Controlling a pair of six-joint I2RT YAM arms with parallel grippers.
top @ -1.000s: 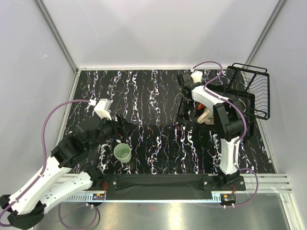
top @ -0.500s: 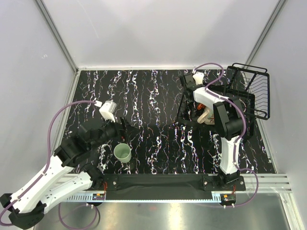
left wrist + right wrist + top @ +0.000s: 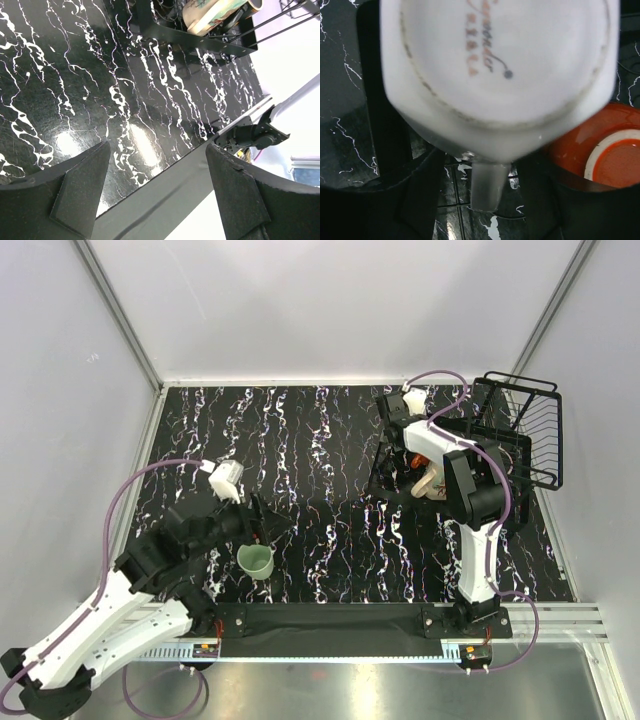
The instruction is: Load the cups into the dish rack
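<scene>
Left wrist: left claw (image 3: 156, 149) wide above the table (image 3: 75, 75) by its near edge; right claw (image 3: 482, 157): cannot tell

the left gripper (image 3: 272, 527) has drawn back toward the near edge, step by step, and now sits just beyond the rim of the mint-green cup (image 3: 256, 560). its white wrist camera (image 3: 226, 480) has come down and rightward with it. the right arm (image 3: 440, 445) has nudged slightly right over the rack.
</scene>
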